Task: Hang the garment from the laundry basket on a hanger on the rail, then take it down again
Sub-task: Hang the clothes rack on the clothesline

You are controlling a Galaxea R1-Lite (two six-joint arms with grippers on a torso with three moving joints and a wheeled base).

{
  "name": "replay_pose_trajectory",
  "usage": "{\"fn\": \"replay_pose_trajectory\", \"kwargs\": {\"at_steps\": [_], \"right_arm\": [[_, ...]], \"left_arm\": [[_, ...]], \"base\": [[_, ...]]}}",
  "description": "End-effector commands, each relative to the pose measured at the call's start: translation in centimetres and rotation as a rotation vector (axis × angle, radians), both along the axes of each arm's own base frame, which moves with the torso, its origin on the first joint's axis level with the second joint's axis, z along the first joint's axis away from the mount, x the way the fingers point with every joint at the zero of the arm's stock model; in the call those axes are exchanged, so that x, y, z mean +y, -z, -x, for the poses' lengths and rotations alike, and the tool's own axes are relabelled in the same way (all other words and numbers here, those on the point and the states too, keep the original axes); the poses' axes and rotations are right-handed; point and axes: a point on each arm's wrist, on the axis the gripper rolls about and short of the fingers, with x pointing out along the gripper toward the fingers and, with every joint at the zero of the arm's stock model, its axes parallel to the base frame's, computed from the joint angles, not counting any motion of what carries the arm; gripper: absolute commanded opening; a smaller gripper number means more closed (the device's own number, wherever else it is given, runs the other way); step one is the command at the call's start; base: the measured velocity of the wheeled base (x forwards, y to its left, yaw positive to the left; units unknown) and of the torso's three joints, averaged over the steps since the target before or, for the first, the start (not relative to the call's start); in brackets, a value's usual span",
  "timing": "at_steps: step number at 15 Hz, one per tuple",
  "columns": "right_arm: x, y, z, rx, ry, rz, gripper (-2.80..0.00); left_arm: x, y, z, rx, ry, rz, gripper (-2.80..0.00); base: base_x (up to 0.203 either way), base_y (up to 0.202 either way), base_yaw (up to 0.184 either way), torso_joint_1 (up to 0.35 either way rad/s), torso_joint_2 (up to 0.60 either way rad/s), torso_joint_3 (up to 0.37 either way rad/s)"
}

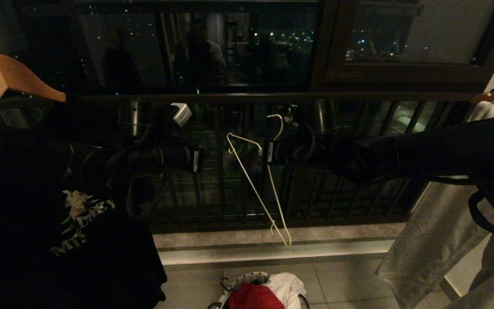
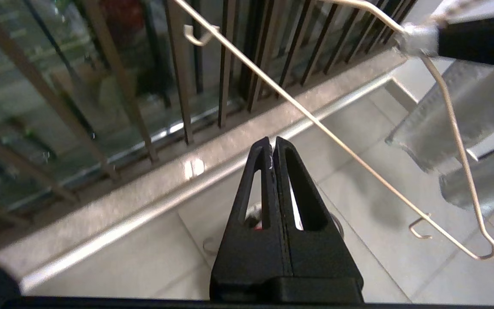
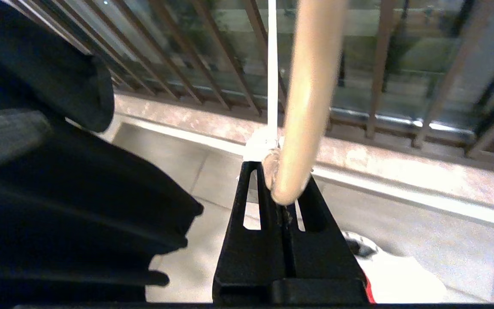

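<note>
Right end effector holding the wire hanger up at the balcony railing.
My right end effector point(image 3: 282, 180) is clamped on the thin white wire hanger point(image 1: 253, 184) at its twisted neck; my left end effector point(image 2: 272, 148) is closed, empty. The red T-shirt point(image 1: 253, 297) lies in the round white woven basket point(image 1: 230, 288) on the floor.

Both tools point(image 2: 271, 148) point(image 3: 278, 171) shut — arms raised

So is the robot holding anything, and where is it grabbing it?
The right gripper pinches the white wire hanger at its twisted neck. The left gripper is shut on nothing.
</note>
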Motion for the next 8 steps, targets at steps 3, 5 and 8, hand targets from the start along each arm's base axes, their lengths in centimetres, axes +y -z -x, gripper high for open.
{"fn": "replay_pose_trajectory", "kwargs": {"at_steps": [3,5,8], "right_arm": [[-1.5,-1.3,3.9,0.014,0.046,0.029,-2.80],[-2.7,-2.3,6.3,0.011,0.073,0.040,-2.80],[-4.8,-3.3,10.0,0.009,0.100,0.052,-2.80]], "left_arm": [[0.4,-2.2,1.9,0.042,-0.001,-0.023,-2.80],[-0.1,-1.9,2.1,0.035,-0.050,-0.080,-2.80],[-0.9,-1.3,2.2,0.038,-0.074,-0.117,-2.80]], "base": [[0.000,0.000,0.000,0.000,0.00,0.000],[0.000,0.000,0.000,0.000,0.00,0.000],[0.000,0.000,0.000,0.000,0.00,0.000]]}}
